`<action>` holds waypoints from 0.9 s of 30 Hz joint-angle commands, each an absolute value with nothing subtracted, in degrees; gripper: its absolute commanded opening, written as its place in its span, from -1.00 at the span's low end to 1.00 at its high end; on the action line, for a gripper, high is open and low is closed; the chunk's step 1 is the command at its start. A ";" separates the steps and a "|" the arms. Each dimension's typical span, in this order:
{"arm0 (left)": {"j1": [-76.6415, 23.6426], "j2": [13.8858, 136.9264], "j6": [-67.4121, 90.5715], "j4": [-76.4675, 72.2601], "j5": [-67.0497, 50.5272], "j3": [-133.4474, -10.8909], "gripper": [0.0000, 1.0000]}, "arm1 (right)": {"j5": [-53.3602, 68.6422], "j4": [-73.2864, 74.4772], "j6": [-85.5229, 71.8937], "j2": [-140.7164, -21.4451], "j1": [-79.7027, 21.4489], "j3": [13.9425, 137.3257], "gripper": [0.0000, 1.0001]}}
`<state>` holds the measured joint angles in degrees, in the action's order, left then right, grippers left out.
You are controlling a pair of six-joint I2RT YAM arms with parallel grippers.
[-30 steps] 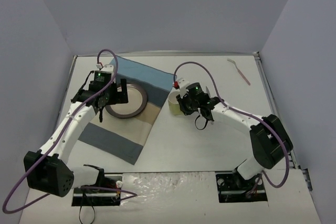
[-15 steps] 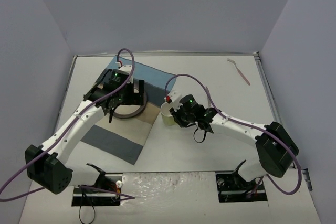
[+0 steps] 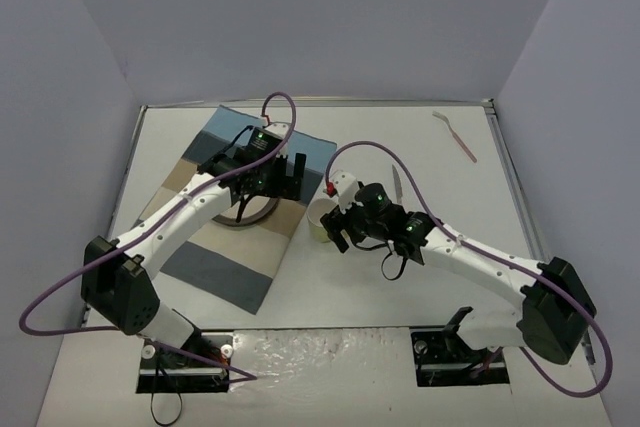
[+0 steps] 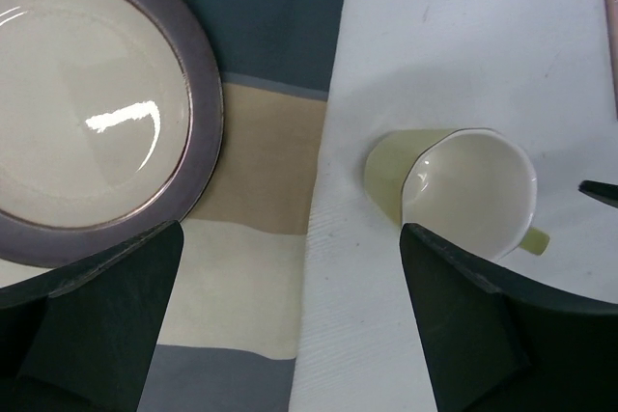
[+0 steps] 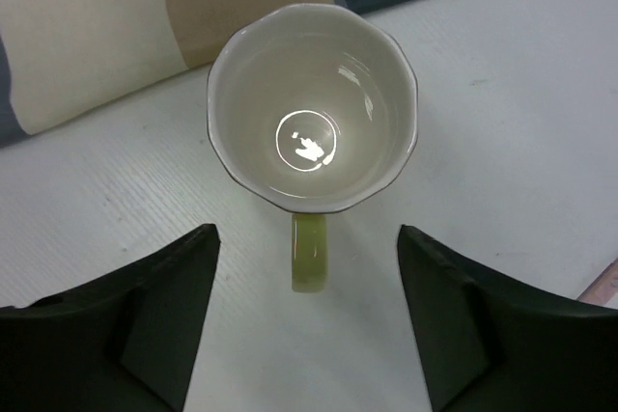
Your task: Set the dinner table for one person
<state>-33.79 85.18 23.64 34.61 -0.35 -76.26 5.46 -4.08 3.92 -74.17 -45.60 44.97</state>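
A pale green cup stands upright on the white dinner table, just right of the striped placemat. My right gripper is open. The cup's handle lies between its fingers, and neither finger touches it. A cream plate with a purple rim rests on the placemat. My left gripper is open and empty above the placemat's right edge, between the plate and the cup.
A pink utensil lies at the table's far right corner. A thin utensil lies just behind the right arm. Metal rails edge the table, and grey walls stand close on three sides.
My right gripper has opened and let go of the cup. My left gripper has swung right, from over the plate toward the cup.
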 commanded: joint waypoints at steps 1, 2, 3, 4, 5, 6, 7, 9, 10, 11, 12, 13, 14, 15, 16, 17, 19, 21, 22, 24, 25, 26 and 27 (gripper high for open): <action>-35.18 87.04 22.50 32.98 -2.59 -82.30 0.81 | 2.65 -1.65 2.34 -66.66 -46.05 47.50 0.63; -35.39 87.84 22.20 33.33 -3.08 -83.02 0.80 | 2.05 -0.93 2.00 -65.46 -46.05 47.48 0.68; -35.83 89.07 22.01 33.94 -3.50 -83.76 0.78 | 0.64 -0.38 1.39 -63.30 -46.05 47.46 0.72; -36.21 89.98 21.71 34.30 -4.46 -84.46 0.76 | -0.06 0.13 1.03 -61.70 -46.05 47.39 0.76; -36.69 90.79 21.19 34.87 -5.01 -85.46 0.75 | -1.20 0.67 0.76 -60.07 -46.03 47.21 0.78; -37.21 91.61 20.61 35.54 -5.38 -86.56 0.73 | -2.58 1.22 0.49 -58.36 -46.00 47.00 0.79; -37.72 92.44 20.03 36.21 -5.75 -87.66 0.72 | -3.95 1.77 0.21 -56.65 -45.97 46.79 0.80; -39.40 95.04 18.26 38.71 -5.08 -90.30 0.69 | -7.67 1.84 0.02 -53.37 -45.97 46.11 0.81; -40.06 96.82 17.67 39.67 -4.64 -91.26 0.67 | -9.02 1.85 -1.33 -52.06 -45.97 45.83 0.82; -40.62 98.08 17.03 40.69 -4.02 -92.23 0.66 | -10.65 1.80 -1.76 -50.85 -45.92 45.42 0.82; -41.17 99.22 16.40 41.66 -3.38 -93.18 0.64 | -12.01 1.77 -1.93 -49.68 -45.86 44.98 0.82; -41.68 100.32 15.88 42.44 -2.80 -94.03 0.61 | -12.35 1.84 -1.93 -48.64 -45.80 44.53 0.82; -42.01 101.15 15.52 42.79 -2.64 -94.56 0.57 | -12.74 1.85 -2.02 -47.70 -45.75 44.26 0.82; -42.28 101.94 15.20 43.09 -2.54 -95.06 0.53 | -13.10 1.85 -2.13 -46.82 -45.70 44.01 0.82; -42.40 102.71 15.08 43.32 -2.42 -95.59 0.50 | -13.22 1.85 -2.30 -46.40 -45.70 43.71 0.82; -42.50 103.38 14.92 43.69 -2.27 -96.01 0.47 | -13.38 1.85 -2.43 -46.07 -45.70 43.49 0.82; -42.54 104.81 14.26 44.52 -1.90 -97.19 0.41 | -13.67 1.85 -2.68 -45.60 -45.70 43.12 0.82; -42.54 105.59 13.69 45.09 -1.30 -97.88 0.33 | -14.19 1.85 -2.90 -45.34 -45.67 42.88 0.82; -42.54 106.02 13.40 45.47 -1.01 -98.21 0.29 | -14.61 1.85 -2.90 -45.20 -45.62 42.74 0.82; -42.54 106.35 12.57 45.80 -0.71 -98.88 0.22 | -15.03 1.85 -2.90 -45.00 -45.70 42.45 0.82; -42.54 106.53 12.30 45.98 -0.70 -99.15 0.20 | -15.12 1.85 -2.90 -45.00 -45.70 42.45 0.82; -42.54 106.84 12.14 46.29 -0.62 -99.46 0.16 | -15.28 1.85 -2.90 -45.00 -45.70 42.37 0.82; -42.54 107.08 11.99 46.46 -0.62 -99.56 0.12 | -15.43 1.85 -2.90 -44.93 -45.70 42.36 0.82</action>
<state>-42.63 108.72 14.11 45.17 -2.10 -95.58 -12.58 4.53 -2.21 -45.52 -45.80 42.25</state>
